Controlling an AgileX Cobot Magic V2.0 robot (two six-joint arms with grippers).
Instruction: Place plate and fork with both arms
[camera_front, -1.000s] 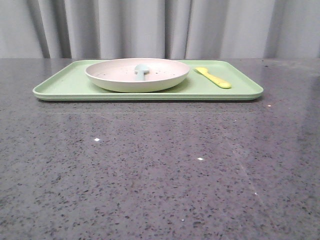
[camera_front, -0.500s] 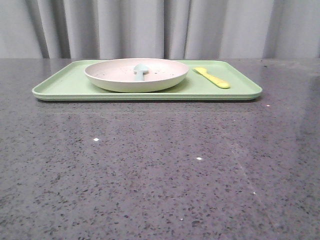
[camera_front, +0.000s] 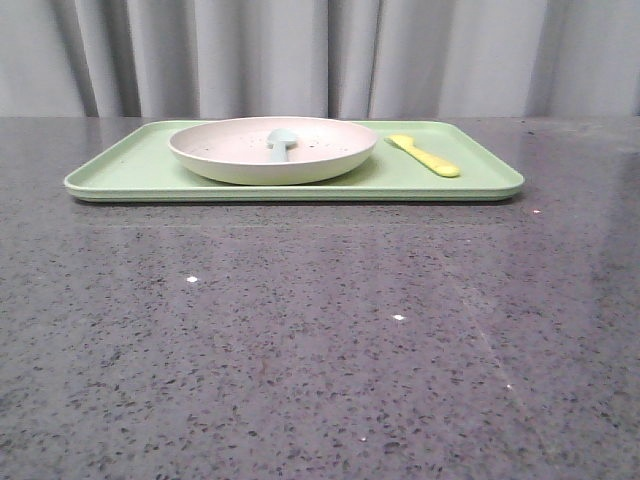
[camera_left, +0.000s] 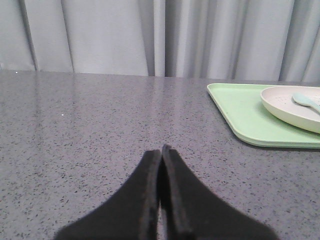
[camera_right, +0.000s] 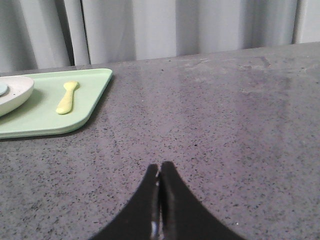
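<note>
plate (camera_front: 272, 150) sits on the green tray (camera_front: 130, 172) at the far side of the table (camera_front: 320, 340), w/ a pale blue spoon (camera_front: 281, 142) lying in it. fork (camera_front: 424, 155), the yellow one, lies flat on the same tray just beside the plate on my right, not touching it afaict.

what changed over the last sec: next to nothing. from 1.0 s ago to 0.5 s ago the whole front view slid a hair to the left, tray and table specks together, so that reads as the camera or base settling, not the items moving. from 0.5 s ago to now plate, fork and tray hold the same spots. nothing got lifted or nudged.

my left gripper (camera_left: 161, 149) has its fingers pressed together, nothing between them, low over bare table well apart from the tray's left end. my right gripper (camera_right: 159, 165) is the same: fingers closed on nothing, over bare table well off the tray's right end.

for the task: both items rest together on the tray and both my arms are clear of them. that fits two readings imo, either plate and fork already set down where they belong and arms pulled back, or both waiting on the tray to be picked up and laid elsewhere. pics don't settle which.
</note>
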